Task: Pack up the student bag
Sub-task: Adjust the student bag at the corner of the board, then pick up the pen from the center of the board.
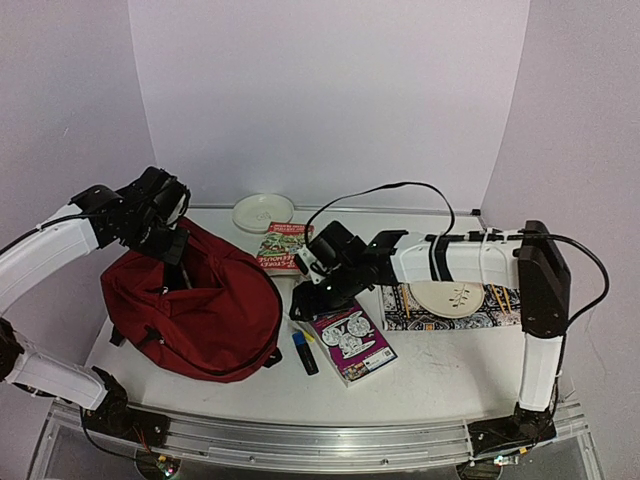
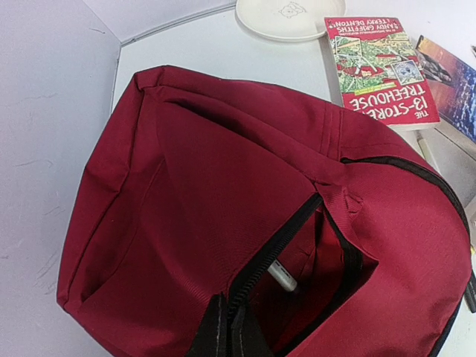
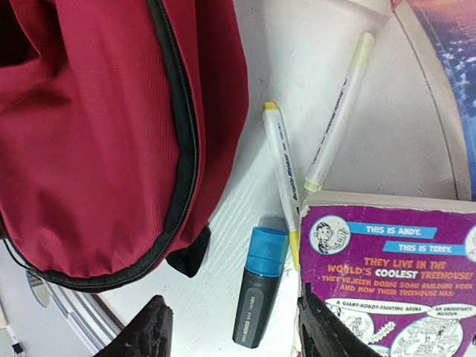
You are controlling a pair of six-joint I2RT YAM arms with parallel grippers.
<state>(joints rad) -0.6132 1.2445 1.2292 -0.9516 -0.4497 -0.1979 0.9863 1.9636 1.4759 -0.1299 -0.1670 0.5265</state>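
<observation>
The left gripper [image 2: 225, 336] pinches shut on the zip edge of the red student bag [image 1: 200, 310]. The right gripper [image 3: 234, 338] hangs open, empty, over a blue-capped highlighter [image 3: 259, 290] on the tabletop [image 1: 440, 375].

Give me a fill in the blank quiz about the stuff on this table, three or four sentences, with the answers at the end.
1. The student bag is dark ___.
2. The highlighter beside it has a ___ cap.
3. The red book near the white plate is titled The 13-Storey ___.
4. The cartoon book next to the highlighter has a ___ cover.

Missing words: red; blue; Treehouse; purple.
</observation>
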